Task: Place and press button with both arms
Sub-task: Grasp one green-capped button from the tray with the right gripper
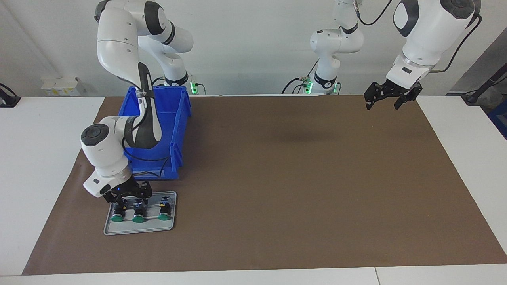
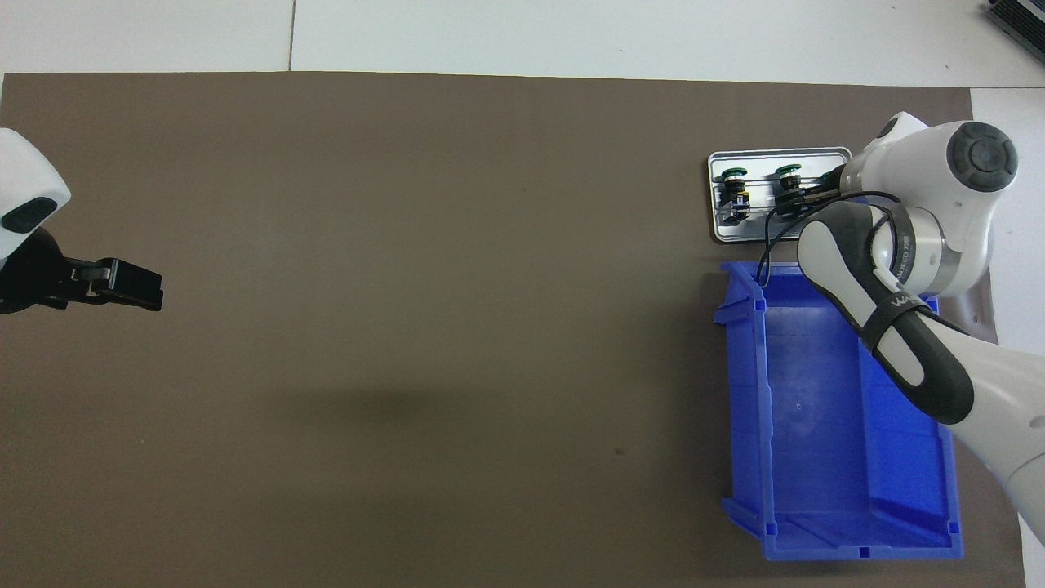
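- Three green-capped buttons lie in a row on a small grey metal tray [image 1: 170, 227] at the right arm's end of the table, each on its side with the cap pointing away from the robots.
- The end button [image 1: 117, 217], the one nearest that table end, and the middle button [image 1: 138, 217] sit under the right gripper; the third button [image 1: 162, 215] lies clear beside them.
- The right gripper [image 1: 127, 202] is down over the tray, its fingers spread and reaching to the black bodies of the end and middle buttons; whether they touch either one cannot be told.
- A blue plastic bin [image 2: 816, 425] stands just beside the tray, nearer to the robots, with the right arm passing above it.
- White lettering on the right arm's black strap starts "WA"; the rest is unreadable.
- The left gripper [image 1: 389, 99] hangs in the air over the brown mat [image 1: 285, 178] at the left arm's end, waiting, fingers apart and holding nothing.
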Controlling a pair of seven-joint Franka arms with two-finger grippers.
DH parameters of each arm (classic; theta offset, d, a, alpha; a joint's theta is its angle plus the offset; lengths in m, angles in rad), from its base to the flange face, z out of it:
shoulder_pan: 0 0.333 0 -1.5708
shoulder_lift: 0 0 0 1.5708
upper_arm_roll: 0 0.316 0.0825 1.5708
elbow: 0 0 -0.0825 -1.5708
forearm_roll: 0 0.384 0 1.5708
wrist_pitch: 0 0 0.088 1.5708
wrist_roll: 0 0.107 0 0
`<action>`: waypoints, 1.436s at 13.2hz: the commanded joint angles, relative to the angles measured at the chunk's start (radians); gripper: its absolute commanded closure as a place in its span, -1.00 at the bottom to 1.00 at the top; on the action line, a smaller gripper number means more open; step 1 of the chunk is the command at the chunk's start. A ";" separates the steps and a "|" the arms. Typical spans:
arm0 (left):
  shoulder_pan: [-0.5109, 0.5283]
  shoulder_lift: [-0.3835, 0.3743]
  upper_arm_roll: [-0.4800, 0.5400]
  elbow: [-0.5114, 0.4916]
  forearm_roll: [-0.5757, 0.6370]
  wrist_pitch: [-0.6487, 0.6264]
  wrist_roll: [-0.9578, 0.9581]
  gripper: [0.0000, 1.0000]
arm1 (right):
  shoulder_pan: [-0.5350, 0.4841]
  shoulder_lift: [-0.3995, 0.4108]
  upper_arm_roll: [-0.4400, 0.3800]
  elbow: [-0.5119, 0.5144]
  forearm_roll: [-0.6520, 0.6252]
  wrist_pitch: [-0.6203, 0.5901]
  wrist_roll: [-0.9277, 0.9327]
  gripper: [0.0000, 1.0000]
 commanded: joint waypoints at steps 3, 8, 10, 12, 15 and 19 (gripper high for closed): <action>-0.007 -0.023 0.008 -0.025 0.015 -0.003 0.007 -1.00 | -0.003 0.008 0.010 -0.022 0.027 0.055 -0.032 0.84; -0.007 -0.023 0.008 -0.025 0.015 -0.003 0.007 -1.00 | 0.006 0.008 0.010 -0.018 0.055 0.057 -0.031 1.00; -0.007 -0.023 0.008 -0.025 0.015 -0.003 0.007 -1.00 | 0.008 0.006 0.010 0.023 0.066 0.032 -0.009 1.00; -0.007 -0.023 0.008 -0.025 0.015 -0.003 0.007 -1.00 | 0.014 -0.009 0.004 0.115 0.069 -0.120 0.082 1.00; -0.007 -0.023 0.008 -0.025 0.015 -0.003 0.007 -1.00 | 0.017 -0.026 0.004 0.307 0.055 -0.390 0.296 1.00; -0.007 -0.023 0.008 -0.025 0.017 -0.003 0.007 -1.00 | 0.083 -0.038 0.007 0.433 0.049 -0.557 0.760 1.00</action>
